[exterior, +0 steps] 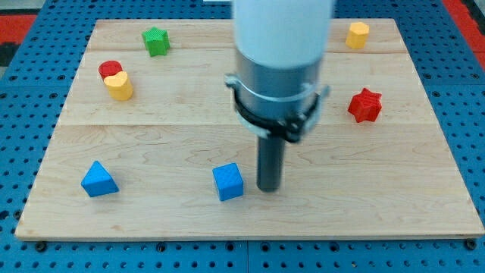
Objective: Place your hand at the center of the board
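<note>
My tip (pixel 268 188) rests on the wooden board (pixel 167 144), below the board's middle, just right of a blue cube (pixel 228 182) and apart from it by a small gap. The rod hangs from a wide white and grey arm body (pixel 280 61) that hides part of the board's upper middle. A blue triangular block (pixel 99 180) lies at the lower left. A red round block (pixel 111 70) touches a yellow heart-like block (pixel 119 86) at the upper left. A green star-like block (pixel 156 41) sits at the top left. A yellow block (pixel 358 35) sits at the top right. A red star block (pixel 365 105) lies at the right.
The board lies on a blue perforated table (pixel 23 152). A red patch (pixel 30 23) shows at the top left corner and another at the top right.
</note>
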Controlling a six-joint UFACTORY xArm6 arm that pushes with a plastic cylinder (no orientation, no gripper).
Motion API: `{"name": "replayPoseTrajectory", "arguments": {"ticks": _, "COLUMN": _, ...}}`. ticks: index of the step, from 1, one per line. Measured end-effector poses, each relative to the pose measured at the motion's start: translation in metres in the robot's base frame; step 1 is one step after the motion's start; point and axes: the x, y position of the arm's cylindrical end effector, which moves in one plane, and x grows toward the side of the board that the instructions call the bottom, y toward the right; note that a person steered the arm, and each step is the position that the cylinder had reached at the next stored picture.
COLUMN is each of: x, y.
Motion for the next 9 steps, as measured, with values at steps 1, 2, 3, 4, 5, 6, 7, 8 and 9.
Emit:
{"name": "replayPoseTrajectory", "arguments": {"ticks": 1, "x": 0.049, "y": -0.033}}
{"name": "replayPoseTrajectory", "arguments": {"ticks": 2, "x": 0.048, "y": -0.139}}
{"name": "replayPoseTrajectory", "arguments": {"ticks": 3, "x": 0.047, "y": -0.198}}
{"name": "replayPoseTrajectory", "arguments": {"ticks": 4, "x": 0.044, "y": -0.204}}
{"name": "replayPoseTrajectory", "arguments": {"ticks": 5, "x": 0.044, "y": -0.2}}
{"name": "replayPoseTrajectory", "arguments": {"ticks": 6, "x": 0.02, "y": -0.201}}
{"name": "replayPoseTrajectory", "arguments": {"ticks": 7, "x": 0.007, "y": -0.201}}
{"name": "replayPoseTrajectory", "arguments": {"ticks": 8, "x": 0.006, "y": -0.203}}
{"name": "replayPoseTrajectory", "arguments": {"ticks": 9, "x": 0.014, "y": -0.204}}
